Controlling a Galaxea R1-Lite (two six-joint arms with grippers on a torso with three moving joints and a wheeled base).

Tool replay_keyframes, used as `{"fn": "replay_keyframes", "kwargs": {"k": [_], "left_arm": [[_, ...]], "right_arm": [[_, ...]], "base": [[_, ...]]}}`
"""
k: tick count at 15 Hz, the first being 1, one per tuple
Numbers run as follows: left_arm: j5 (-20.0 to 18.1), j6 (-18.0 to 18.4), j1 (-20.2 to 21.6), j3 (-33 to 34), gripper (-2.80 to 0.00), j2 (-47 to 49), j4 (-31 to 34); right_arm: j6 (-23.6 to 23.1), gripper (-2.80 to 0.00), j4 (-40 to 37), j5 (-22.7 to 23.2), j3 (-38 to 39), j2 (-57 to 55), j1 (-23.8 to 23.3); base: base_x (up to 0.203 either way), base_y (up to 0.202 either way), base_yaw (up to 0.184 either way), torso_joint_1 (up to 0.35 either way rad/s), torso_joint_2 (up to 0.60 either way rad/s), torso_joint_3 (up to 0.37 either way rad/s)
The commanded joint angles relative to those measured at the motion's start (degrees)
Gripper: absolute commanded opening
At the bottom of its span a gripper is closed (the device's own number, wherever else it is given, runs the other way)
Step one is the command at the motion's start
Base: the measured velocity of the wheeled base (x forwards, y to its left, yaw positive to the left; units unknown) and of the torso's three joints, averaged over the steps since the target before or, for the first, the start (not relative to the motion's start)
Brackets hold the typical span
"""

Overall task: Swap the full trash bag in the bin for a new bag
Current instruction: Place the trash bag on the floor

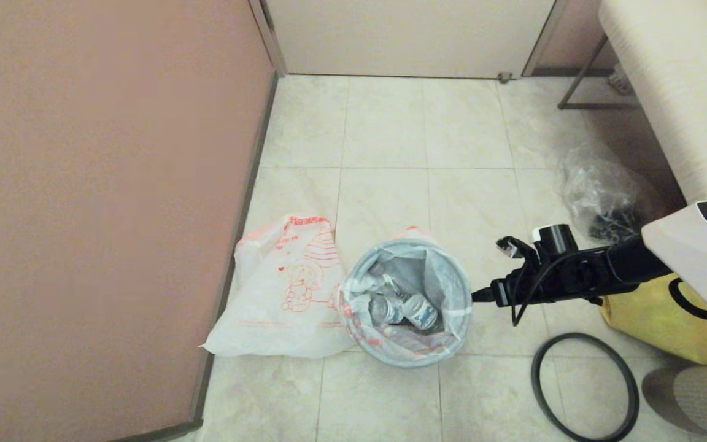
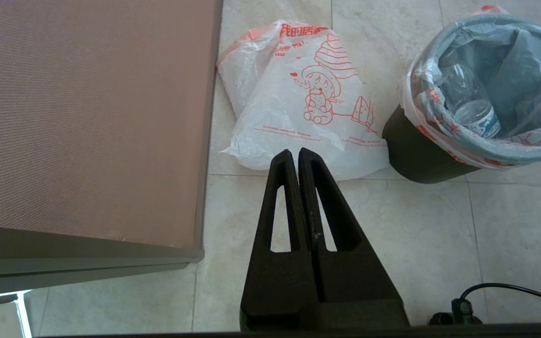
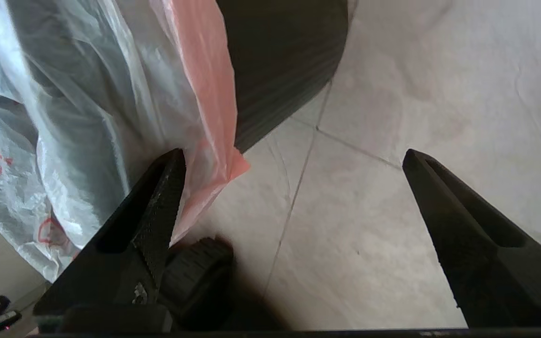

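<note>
Head view shows the small round black plastic bin (image 1: 390, 359) standing on the pale tiled floor (image 1: 384, 129), lined by the thin translucent white full trash bag (image 1: 405, 301), its mouth folded over the rim and plastic bottles visible inside. Just left of it, touching, lies the limp white new bag with a red-orange cartoon figure (image 1: 280, 294), beside the pink partition wall (image 1: 102, 202). Reaching in from the right, the right gripper (image 3: 294, 159) sits close beside the bin's rim, jaws wide apart and empty, one fingertip against the bag's pink edge. Nearby on the floor lies a thin dark grey hoop (image 1: 585, 387), next to a yellow bag (image 1: 660, 319). Left wrist view shows the left gripper (image 2: 295, 151) pressed together, parked above the floor.
</note>
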State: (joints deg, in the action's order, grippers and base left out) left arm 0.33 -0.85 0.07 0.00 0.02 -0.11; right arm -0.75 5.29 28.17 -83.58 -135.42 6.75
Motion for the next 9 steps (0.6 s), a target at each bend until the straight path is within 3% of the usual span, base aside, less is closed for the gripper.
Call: {"fn": "replay_keyframes", "kwargs": {"k": [1,4,7,9], "left_arm": [[0.1,0.0,0.0,0.0,-2.80,0.0,-0.1],[0.0,0.0,0.0,0.0,-2.80,0.0,0.0],[0.0,0.0,0.0,0.0,-2.80,0.0,-0.1],[0.0,0.0,0.0,0.0,-2.80,0.0,-0.1]], "right_arm": [[0.0,0.00,0.1,0.1,-0.8,-0.4,0.5],[-0.1,0.00,1.1,-0.7,-1.6,-1.1,1.2],[-0.2,0.00,1.8,-8.9,-2.2,-2.2,3.2],[-0.2,0.00,4.6,-10.2,-2.2,-3.4,4.2]], "base": [[0.000,0.000,0.000,0.000,0.00,0.000],[0.000,0.000,0.000,0.000,0.00,0.000],[0.000,0.000,0.000,0.000,0.00,0.000],[0.000,0.000,0.000,0.000,0.00,0.000]]}}
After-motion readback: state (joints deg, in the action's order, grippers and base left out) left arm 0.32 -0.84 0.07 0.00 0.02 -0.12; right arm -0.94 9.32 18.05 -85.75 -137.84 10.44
